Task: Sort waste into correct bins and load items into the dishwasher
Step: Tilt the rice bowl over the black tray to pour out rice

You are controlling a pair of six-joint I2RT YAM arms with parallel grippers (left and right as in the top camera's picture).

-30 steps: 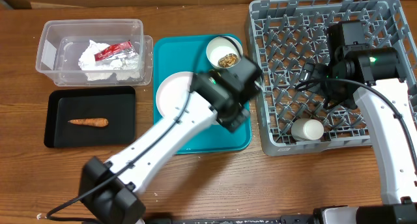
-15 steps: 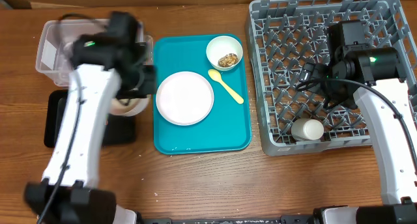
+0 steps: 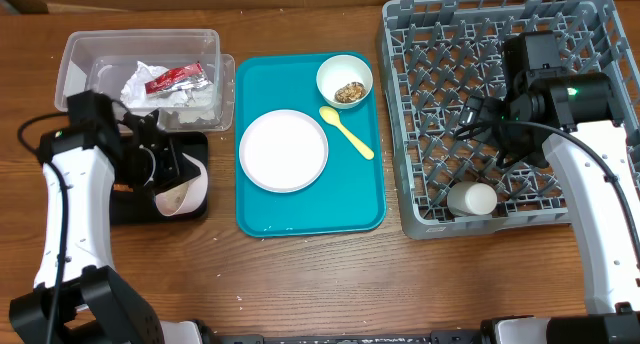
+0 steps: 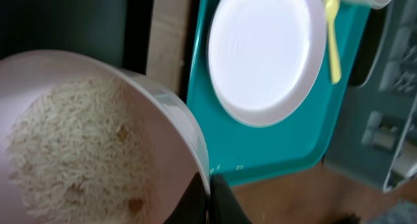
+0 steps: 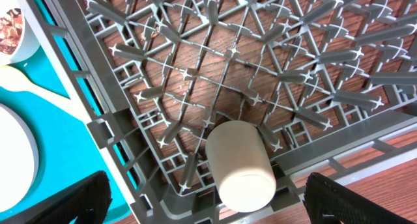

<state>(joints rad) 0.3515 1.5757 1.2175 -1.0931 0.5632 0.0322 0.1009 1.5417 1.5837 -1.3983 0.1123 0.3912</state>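
Note:
My left gripper point(image 4: 210, 199) is shut on the rim of a white bowl point(image 4: 98, 133) with loose white rice point(image 4: 78, 142) inside. In the overhead view that bowl point(image 3: 183, 192) hangs tilted over the right end of the black tray point(image 3: 190, 144). The arm hides part of the carrot. The clear tub point(image 3: 80, 64) holds the crumpled napkin point(image 3: 140, 84) and the red wrapper point(image 3: 178, 79). My right gripper point(image 5: 212, 198) stands open above the grey dish rack point(image 3: 560, 14), over a white cup point(image 5: 240, 162) lying on its side.
The teal serving tray point(image 3: 330, 209) between the bins and the rack carries a white plate point(image 3: 283, 151), a yellow spoon point(image 3: 347, 132) and a second white bowl point(image 3: 344, 81) with brown scraps. Bare wooden table runs along the near edge.
My left arm has swung from the teal tray to the far left, carrying the bowl of rice, which now tilts over the black tray. The right arm has not moved.

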